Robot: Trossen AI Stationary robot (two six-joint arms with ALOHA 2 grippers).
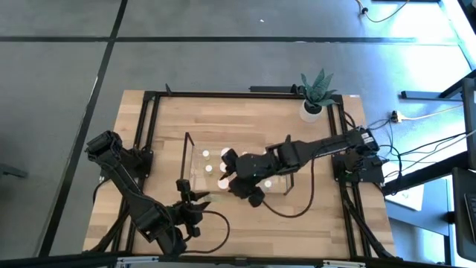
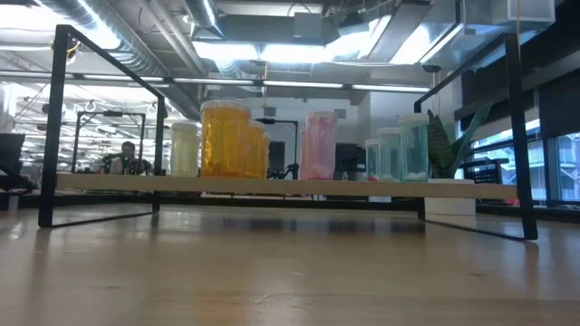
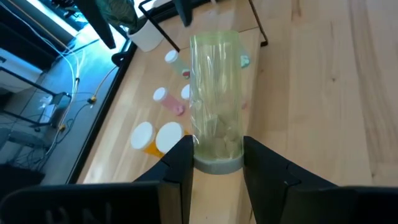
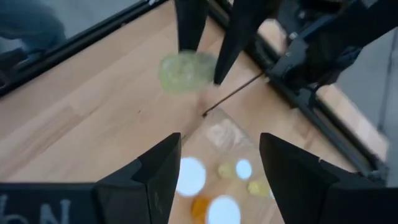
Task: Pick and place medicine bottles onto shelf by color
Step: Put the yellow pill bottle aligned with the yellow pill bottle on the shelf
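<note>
- Overhead view: wooden bench is carrying the clear shelf at its middle, white caps dotting it. The right pincer is hovering over the shelf's near edge, while the left pincer is sitting just in front of it. A potted plant is standing at the far right corner.
- Low view: neither arm is showing; only here are the colours lining up along the shelf: whitish, orange bottles, pink bottle, green bottles.
- Left wrist view: the left pincer is gripping a pale green bottle at its cap end, its label unreadable.
- Right wrist view: the right pincer is standing wide apart and holding nothing, above white caps; the green bottle is showing beyond.
</note>
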